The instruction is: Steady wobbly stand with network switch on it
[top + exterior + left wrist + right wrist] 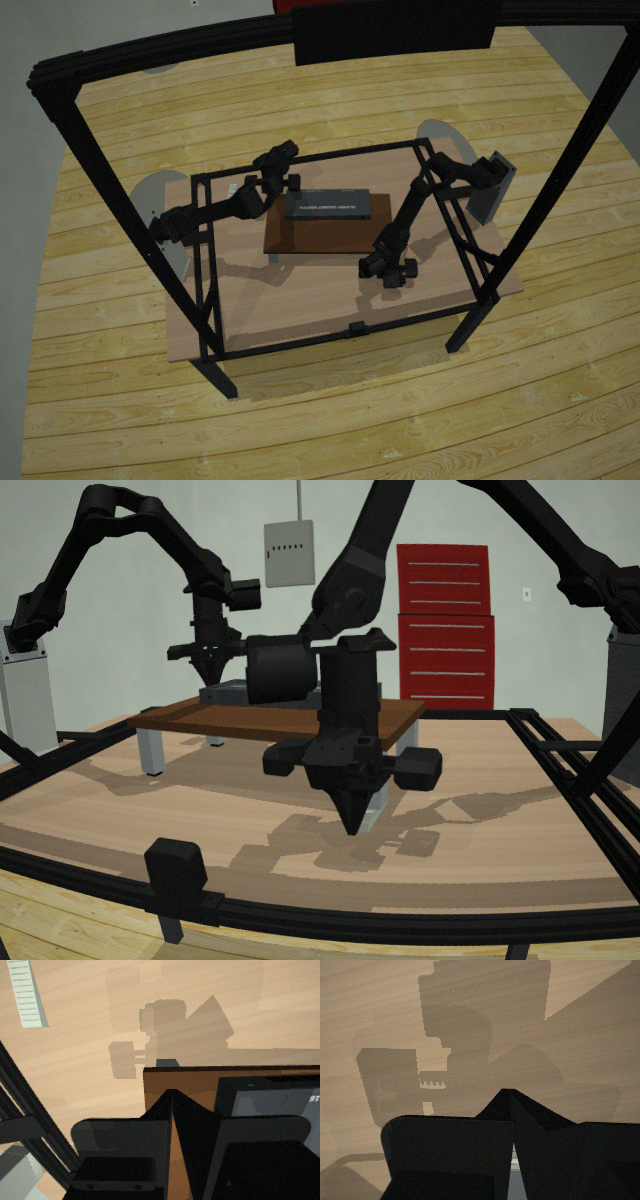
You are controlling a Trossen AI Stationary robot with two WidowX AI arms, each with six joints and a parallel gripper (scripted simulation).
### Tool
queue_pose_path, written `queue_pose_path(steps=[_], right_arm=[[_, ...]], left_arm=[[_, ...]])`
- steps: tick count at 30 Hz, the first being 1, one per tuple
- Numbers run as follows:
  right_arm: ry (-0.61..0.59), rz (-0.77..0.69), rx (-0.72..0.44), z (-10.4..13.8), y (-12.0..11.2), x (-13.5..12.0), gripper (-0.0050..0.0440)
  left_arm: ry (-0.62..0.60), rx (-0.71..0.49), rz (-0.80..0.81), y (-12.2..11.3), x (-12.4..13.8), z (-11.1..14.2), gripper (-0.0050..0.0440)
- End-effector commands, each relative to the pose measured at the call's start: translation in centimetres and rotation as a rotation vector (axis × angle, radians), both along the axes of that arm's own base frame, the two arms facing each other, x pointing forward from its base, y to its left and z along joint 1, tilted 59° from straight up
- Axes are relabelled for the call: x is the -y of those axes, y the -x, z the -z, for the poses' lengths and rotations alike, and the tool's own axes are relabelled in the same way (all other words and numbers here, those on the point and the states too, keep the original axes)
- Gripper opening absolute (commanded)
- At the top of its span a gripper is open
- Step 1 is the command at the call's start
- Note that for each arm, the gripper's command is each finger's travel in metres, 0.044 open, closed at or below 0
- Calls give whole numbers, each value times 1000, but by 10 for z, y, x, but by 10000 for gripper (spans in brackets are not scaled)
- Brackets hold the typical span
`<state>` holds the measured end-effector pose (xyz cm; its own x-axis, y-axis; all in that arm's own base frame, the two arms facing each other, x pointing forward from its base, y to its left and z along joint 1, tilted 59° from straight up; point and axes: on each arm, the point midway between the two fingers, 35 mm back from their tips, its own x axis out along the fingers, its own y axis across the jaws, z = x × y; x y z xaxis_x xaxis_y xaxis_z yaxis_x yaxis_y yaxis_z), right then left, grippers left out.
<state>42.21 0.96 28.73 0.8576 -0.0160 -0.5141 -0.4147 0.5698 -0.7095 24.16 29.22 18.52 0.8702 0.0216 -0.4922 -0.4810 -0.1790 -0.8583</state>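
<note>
The brown stand (330, 240) (227, 720) (150, 1085) stands on pale legs with the dark grey network switch (328, 202) (227, 694) (280, 1102) on top. One pale wedge (370, 819) (515, 1164) lies at the front right leg, just behind my right gripper (352, 833) (509, 1090), which is shut and empty, low over the table. Whether the wedge is under that foot is hidden. My left gripper (210, 684) (171, 1093) is shut and empty above the stand's rear left corner. Another ridged wedge (232, 190) (29, 1000) lies at the back left. I cannot tell the stand's exact tilt.
Black frame rails (289, 342) (361, 927) run around the table (289, 315) (491, 862). A black block (356, 328) (175, 864) sits on the front rail. The right arm crosses over the stand's right side.
</note>
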Motion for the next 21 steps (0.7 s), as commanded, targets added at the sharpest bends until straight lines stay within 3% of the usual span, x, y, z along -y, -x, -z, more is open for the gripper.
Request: queue_pose_path(steps=[1, 21], right_arm=[[3, -3, 7, -2, 2, 1, 0], [3, -4, 7, 1, 3, 5, 0]], left_arm=[[0, -18, 8, -5, 0, 7, 0], [0, -18, 8, -5, 0, 7, 0]])
